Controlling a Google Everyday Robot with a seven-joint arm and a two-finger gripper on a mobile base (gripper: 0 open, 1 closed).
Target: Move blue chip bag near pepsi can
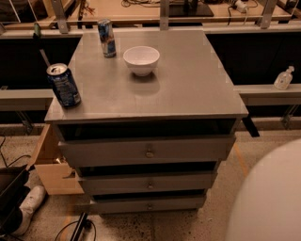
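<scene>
The gripper lay outside the view, so whether it was open or closed, or held anything, could not be told. All that showed of the robot was a smooth white rounded shell [275, 197] filling the lower right corner, in front of the table [188, 89]. The blue chip bag did not show anywhere in the view either. The pepsi can [63, 85] stood upright at the table's front left corner, close to the edge, dark blue with a silver top. Pale markings ran down its side, but no lettering could be read. Well behind it, near the back edge, stood a slimmer silver-blue can [107, 38] with a red patch, its print likewise unreadable. A white bowl [141, 60] sat just to the right of that slim can, apart from it and upright. The table had a flat grey top and three grey drawers [146, 151] stacked below, each with a small knob at its middle. A light brown box [51, 164] stood on the floor against the table's left side. To the right, a small clear bottle [283, 78] rested on a grey ledge. Behind the table ran a wooden bench [141, 8] with cables on it, and the floor [197, 226] was speckled.
</scene>
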